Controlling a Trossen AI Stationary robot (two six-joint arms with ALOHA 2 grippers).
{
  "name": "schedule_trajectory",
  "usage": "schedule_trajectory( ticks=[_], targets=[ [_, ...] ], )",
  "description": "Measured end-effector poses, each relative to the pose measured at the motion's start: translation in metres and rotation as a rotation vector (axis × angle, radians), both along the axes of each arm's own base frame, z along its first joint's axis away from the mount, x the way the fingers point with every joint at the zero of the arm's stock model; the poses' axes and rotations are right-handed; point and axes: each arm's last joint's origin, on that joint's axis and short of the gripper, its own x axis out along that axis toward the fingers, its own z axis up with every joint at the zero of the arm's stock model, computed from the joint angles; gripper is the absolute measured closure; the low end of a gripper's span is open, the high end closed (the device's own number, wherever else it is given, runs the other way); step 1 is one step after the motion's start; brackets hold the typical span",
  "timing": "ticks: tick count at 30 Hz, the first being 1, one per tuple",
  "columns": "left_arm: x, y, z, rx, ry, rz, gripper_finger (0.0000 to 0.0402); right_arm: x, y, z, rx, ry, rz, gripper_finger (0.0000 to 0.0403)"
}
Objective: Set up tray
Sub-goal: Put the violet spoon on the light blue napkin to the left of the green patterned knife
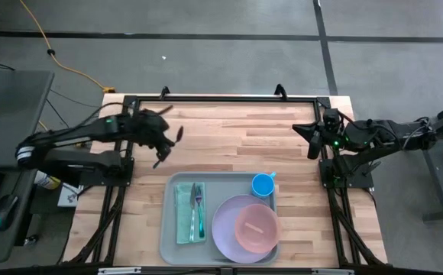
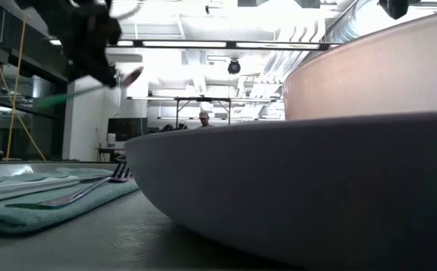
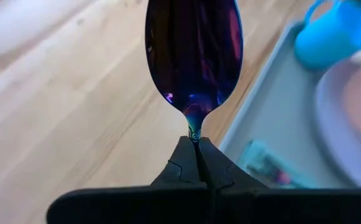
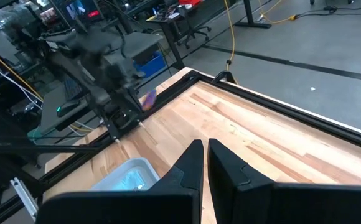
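We see left gripper (image 3: 196,144) clamped on neck of iridescent spoon (image 3: 193,53), held above bare wood near table's (image 1: 229,137) left side, off tray's far-left corner. Tray (image 1: 171,246) sits at table's near edge, centred; carries teal cloth (image 1: 185,218) with fork (image 1: 196,200), lilac plate (image 1: 225,225), pink bowl (image 1: 257,226), blue cup (image 1: 263,184). Right gripper (image 4: 204,149) at right edge, fingers nearly together, nothing between them.
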Motion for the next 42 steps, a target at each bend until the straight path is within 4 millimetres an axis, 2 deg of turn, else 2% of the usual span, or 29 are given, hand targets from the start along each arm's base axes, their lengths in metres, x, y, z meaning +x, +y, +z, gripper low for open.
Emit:
schedule_trajectory(
  ticks=[7,13,17,25,32,36,42],
  targets=[
    [-0.047,-0.014,0.024,-0.033,-0.181,0.148,0.039,0.0,0.0,0.0,-0.017,0.007,0.005,0.0403],
    [-0.077,-0.023,0.037,-0.029,-0.357,0.217,0.039,0.0,0.0,0.0,-0.028,0.012,0.006,0.0403],
    [-0.089,-0.028,0.041,-0.043,-0.43,0.22,0.039,0.0,0.0,0.0,-0.033,0.014,0.003,0.0403],
    [-0.079,-0.031,0.053,-0.077,-0.556,0.087,0.039,0.0,-0.001,0.0,-0.043,0.015,-0.007,0.0403],
    [-0.068,-0.044,0.054,-0.073,-0.549,0.057,0.039,0.0,-0.001,0.0,-0.027,0.008,-0.013,0.0403],
    [-0.057,-0.057,0.052,-0.083,-0.523,0.031,0.039,0.0,0.0,0.0,-0.026,0.009,-0.015,0.0403],
    [-0.041,-0.088,0.042,-0.061,-0.462,0.047,0.039,0.0,-0.001,0.0,-0.032,0.008,-0.032,0.0403]
  ],
)
